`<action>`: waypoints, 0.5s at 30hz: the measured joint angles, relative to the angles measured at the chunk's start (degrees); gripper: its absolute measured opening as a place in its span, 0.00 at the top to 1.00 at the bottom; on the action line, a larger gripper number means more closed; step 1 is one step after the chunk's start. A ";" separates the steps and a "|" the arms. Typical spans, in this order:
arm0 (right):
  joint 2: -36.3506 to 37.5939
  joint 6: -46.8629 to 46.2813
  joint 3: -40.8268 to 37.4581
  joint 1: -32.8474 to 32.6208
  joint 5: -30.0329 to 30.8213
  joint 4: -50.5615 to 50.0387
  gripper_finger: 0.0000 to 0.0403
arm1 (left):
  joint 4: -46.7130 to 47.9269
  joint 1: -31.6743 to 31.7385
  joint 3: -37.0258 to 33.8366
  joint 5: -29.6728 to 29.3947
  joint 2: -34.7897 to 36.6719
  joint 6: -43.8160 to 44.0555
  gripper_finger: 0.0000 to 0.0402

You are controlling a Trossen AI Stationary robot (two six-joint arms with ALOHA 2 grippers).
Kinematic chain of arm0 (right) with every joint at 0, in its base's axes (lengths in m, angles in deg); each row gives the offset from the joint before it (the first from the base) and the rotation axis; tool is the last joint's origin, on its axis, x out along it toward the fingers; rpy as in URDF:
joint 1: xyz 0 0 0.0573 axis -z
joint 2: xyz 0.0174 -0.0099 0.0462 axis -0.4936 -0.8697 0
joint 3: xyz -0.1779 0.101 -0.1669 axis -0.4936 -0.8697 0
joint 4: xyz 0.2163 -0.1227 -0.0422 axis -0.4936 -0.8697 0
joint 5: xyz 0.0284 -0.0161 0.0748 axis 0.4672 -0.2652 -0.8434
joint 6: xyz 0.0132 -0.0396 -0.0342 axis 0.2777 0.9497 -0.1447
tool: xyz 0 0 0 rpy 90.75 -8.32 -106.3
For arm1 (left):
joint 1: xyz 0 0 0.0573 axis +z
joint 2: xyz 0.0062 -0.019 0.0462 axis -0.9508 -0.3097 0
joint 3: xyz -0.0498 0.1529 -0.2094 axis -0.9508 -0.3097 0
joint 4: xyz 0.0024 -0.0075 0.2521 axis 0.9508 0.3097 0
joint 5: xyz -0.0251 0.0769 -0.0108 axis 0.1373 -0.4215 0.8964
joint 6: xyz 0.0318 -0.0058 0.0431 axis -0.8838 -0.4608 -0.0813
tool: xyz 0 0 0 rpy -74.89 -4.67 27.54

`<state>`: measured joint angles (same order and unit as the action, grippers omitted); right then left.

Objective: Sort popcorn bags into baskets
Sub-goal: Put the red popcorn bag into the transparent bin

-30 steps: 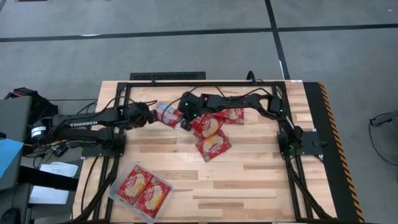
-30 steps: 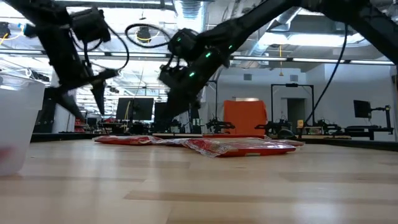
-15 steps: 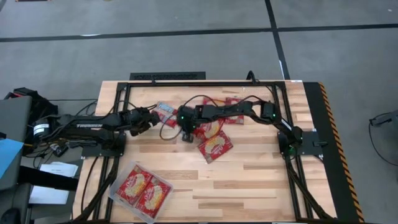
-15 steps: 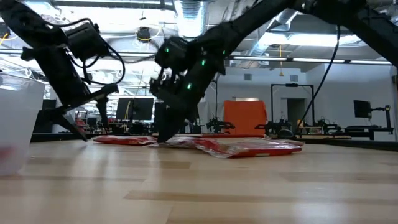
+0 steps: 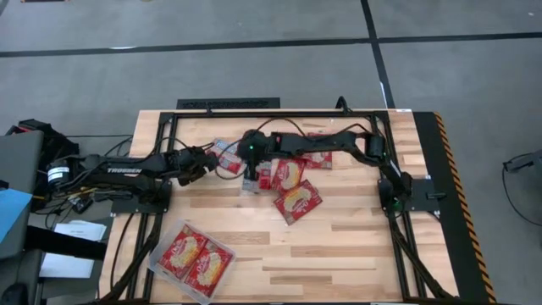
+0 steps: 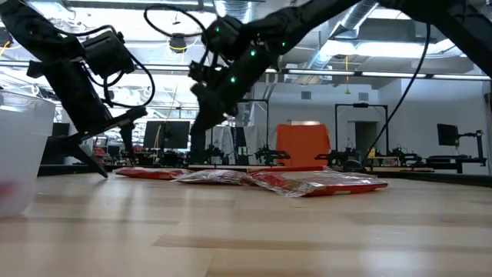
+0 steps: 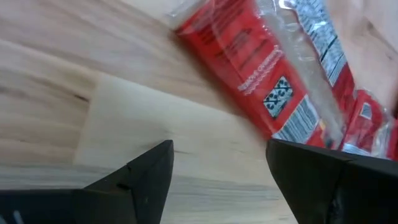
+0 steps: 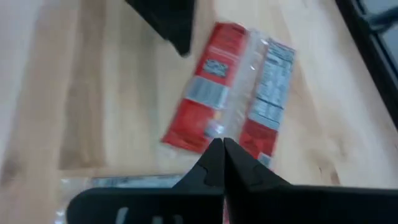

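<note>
Reaching in low from the table's left edge, the left gripper (image 5: 206, 161) has its fingers spread wide just short of a face-down bag (image 5: 225, 155), and its wrist view shows that bag (image 7: 273, 74) lying flat on the wood ahead of the parted fingers, label side up, not yet between them. This looks like the approach stage of a pick: nothing is grasped on this side.

Over the middle of the table, the right gripper (image 5: 251, 174) hangs beside the loose pile (image 5: 288, 174), fingers pressed together with nothing between them; its wrist view looks down past the closed tips onto the same face-down bag (image 8: 230, 93). From the low view it sits well above the packets, so it seems to be waiting or just clearing the heap.

Down at the near left corner sits the clear tray (image 5: 160, 259), already holding two bags (image 5: 193, 258) side by side. One more bag (image 5: 297, 201) lies against the pile, nearer the table's middle.

Next call, as I read it: the left gripper needs to slide forward until the bag's edge sits between its fingers, then close. A flat, slick packet on bare wood is awkward to pinch, so catching the crimped end looks the safest bet, then carrying it back to the tray.
</note>
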<state>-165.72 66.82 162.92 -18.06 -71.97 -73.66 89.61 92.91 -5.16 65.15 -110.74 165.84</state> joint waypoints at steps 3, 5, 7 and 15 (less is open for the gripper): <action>-1.70 -0.02 -0.03 1.45 -1.06 0.86 0.99 | -0.65 0.00 0.00 -0.03 0.01 0.04 0.39; -3.10 -0.02 -0.08 2.20 -1.05 2.36 0.98 | -1.03 0.00 0.00 -0.05 0.01 0.13 0.39; -4.19 -0.07 0.00 2.48 -0.99 3.38 0.96 | -1.25 0.00 0.02 -0.05 0.04 0.13 0.39; -7.99 -0.59 0.49 1.65 -3.67 2.34 0.98 | -1.33 0.00 0.02 -0.22 0.04 0.65 0.39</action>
<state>-173.71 66.23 163.41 -16.41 -75.64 -71.32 88.28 92.91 -5.14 64.93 -110.70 166.50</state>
